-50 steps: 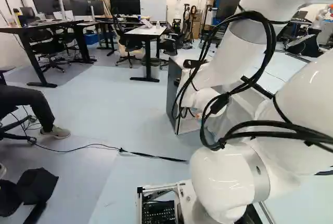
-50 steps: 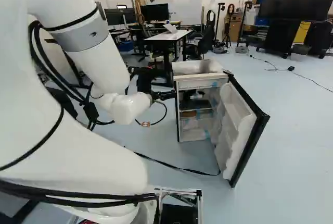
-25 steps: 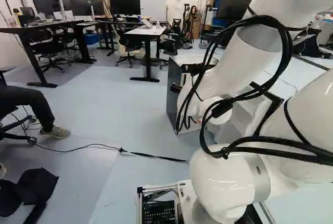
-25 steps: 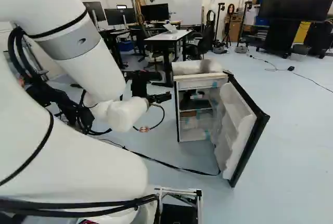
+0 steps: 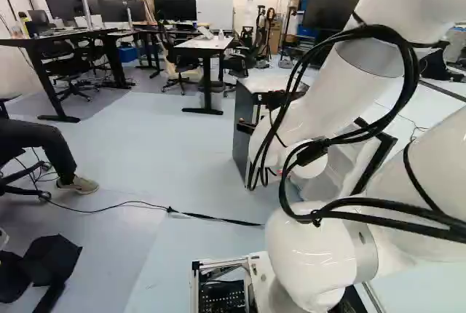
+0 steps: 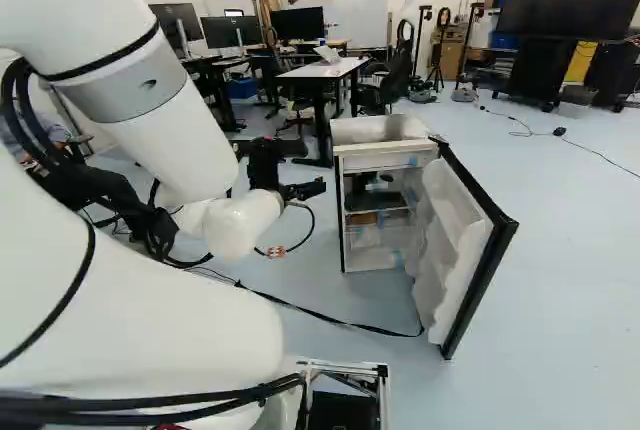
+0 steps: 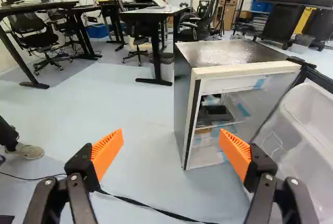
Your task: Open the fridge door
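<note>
In the right base view my gripper (image 6: 305, 190) is left of the fridge (image 6: 385, 130), apart from it. The fridge door (image 6: 468, 260) stands wide open, swung toward the base, its white shelved inner side showing. In the wrist view the gripper (image 7: 170, 148) is open, orange pads far apart with nothing between them. Ahead of it stands the fridge body (image 7: 239, 69), shelves visible inside; the door's inner liner (image 7: 312, 135) lies beyond and beside the finger nearer the fridge. In the left base view the arm hides much of the fridge (image 5: 244, 135).
A black cable (image 6: 330, 318) crosses the floor before the fridge and reaches the door's foot. Behind the fridge stand a white-topped table (image 6: 325, 70) and office chairs. A person's leg and shoe (image 5: 79, 185) are at the left of the left base view.
My arm has drawn back from the fridge, the gripper shifting to the left in the right base view. The fridge and its open door have stayed put, and so has the base.
</note>
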Available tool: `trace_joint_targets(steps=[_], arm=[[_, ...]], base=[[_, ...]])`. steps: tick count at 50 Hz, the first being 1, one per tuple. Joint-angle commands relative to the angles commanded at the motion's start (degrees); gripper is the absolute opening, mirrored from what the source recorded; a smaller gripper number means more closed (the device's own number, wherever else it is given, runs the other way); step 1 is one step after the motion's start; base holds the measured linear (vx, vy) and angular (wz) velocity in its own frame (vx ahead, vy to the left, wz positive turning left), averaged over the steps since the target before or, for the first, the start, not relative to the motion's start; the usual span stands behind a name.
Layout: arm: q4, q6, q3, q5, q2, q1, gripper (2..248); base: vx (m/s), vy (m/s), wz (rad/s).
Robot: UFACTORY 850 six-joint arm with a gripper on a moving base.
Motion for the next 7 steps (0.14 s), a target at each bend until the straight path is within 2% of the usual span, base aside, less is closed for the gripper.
trace_joint_targets(steps=[7], arm=[[0.0, 0.0, 0.0, 0.0, 0.0, 0.0, 247]], base=[[0.0, 0.0, 0.0]])
